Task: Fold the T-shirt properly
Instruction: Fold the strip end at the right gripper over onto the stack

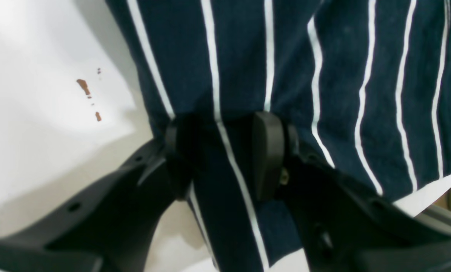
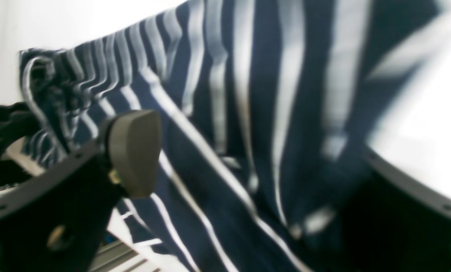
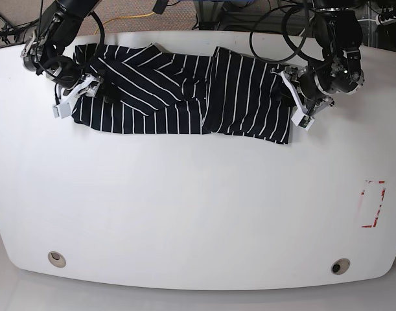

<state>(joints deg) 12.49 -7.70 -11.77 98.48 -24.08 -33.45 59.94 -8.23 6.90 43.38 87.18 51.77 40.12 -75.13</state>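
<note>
Left gripper (image 1: 225, 151): jaws closed on a pinched fold at the edge of the T-shirt (image 1: 323, 75), cloth bunched between the pads. Right gripper (image 2: 248, 166): jaws stand wide apart over striped cloth, nothing clamped; view blurred.

In the base view the T-shirt (image 3: 185, 91) lies in the upper half of the frame on the white table (image 3: 185, 214), partly folded, layers overlapping at centre.

Judgement: light, limp, thin fabric; it will sag, drag and crease, and single layers may slip. Take hold at hems or corners, pinching the full thickness, both ends lifted level.
</note>
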